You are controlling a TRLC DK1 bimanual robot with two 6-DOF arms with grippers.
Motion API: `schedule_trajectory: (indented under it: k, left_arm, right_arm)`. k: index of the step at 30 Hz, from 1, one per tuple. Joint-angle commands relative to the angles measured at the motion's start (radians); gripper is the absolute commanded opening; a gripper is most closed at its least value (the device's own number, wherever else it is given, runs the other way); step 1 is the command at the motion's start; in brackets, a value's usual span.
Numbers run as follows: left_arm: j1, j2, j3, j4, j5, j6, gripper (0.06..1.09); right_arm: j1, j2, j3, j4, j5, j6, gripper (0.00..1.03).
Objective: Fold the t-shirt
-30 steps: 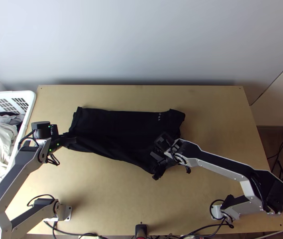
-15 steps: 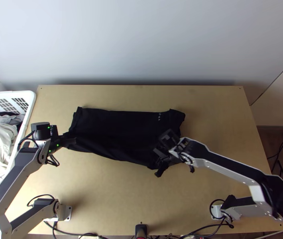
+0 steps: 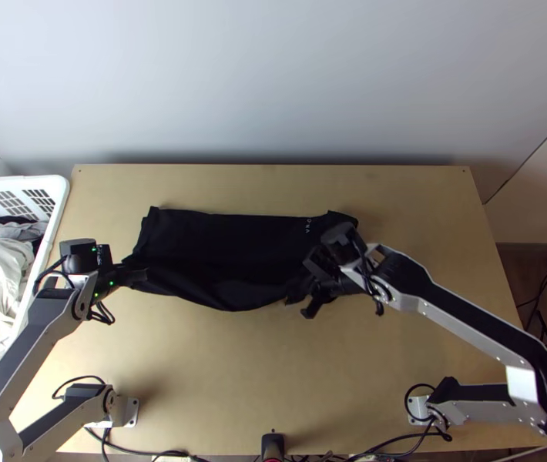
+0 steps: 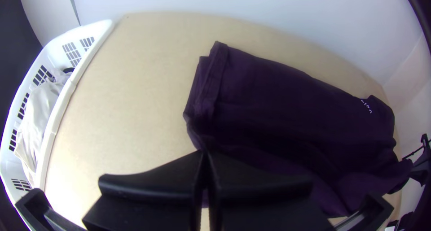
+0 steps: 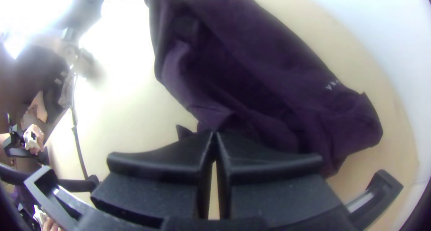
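A black t-shirt (image 3: 219,239) lies folded into a wide strip, its near edge pulled up in loose folds. My left gripper (image 3: 141,273) is shut on its left end in the top view. The left wrist view has the purple-looking shirt (image 4: 287,92) running away from the left gripper (image 4: 205,154), whose tips meet on a bunched corner. At the shirt's near right part is my right gripper (image 3: 298,296). Seen from the right wrist, the right gripper (image 5: 214,134) has its fingertips together on a fold of the shirt (image 5: 251,78); small white lettering marks the far right part.
A white laundry basket (image 3: 59,202) with light and dark cloth stands at the table's left edge. Bare wood of the table (image 3: 219,369) lies between the shirt and the near edge. Behind the table rises a pale wall (image 3: 273,85). Cables run along the near edge.
My right gripper has moved slightly away from the near edge, bringing the shirt's near right part with it, and the near edge now bulges more at the middle. The left arm has hardly moved.
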Motion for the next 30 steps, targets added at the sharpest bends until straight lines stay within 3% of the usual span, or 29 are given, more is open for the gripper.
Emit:
schedule_trajectory:
  k: [1, 10, 16, 19, 24, 27, 30]
  left_arm:
    - [-0.001, -0.009, -0.02, -0.002, 0.002, -0.001, 0.09]
    - [-0.003, -0.015, -0.047, -0.002, 0.002, -0.007, 0.09]
    - [-0.006, -0.015, -0.052, -0.002, 0.002, -0.005, 0.09]
    - [-0.006, -0.015, -0.06, -0.001, 0.002, -0.005, 0.09]
    - [-0.006, -0.02, -0.072, 0.001, 0.002, -0.005, 0.09]
    - [-0.006, -0.021, -0.076, 0.002, 0.006, -0.004, 0.09]
    - [-0.006, -0.021, -0.079, 0.004, 0.009, -0.008, 0.09]
  right_arm:
    - [-0.008, 0.154, 0.122, 0.068, 0.0, -0.02, 0.03]
    - [-0.034, 0.437, 0.281, 0.156, 0.002, -0.036, 0.03]
    - [-0.08, 0.578, 0.356, 0.202, 0.053, -0.026, 0.06]
    - [-0.092, 0.601, 0.372, 0.202, 0.051, 0.0, 0.24]
    - [-0.09, 0.542, 0.349, 0.146, 0.051, 0.012, 0.71]
    - [-0.094, 0.476, 0.346, 0.105, 0.051, 0.01, 0.83]
    - [-0.095, 0.395, 0.327, 0.1, 0.051, 0.004, 0.84]
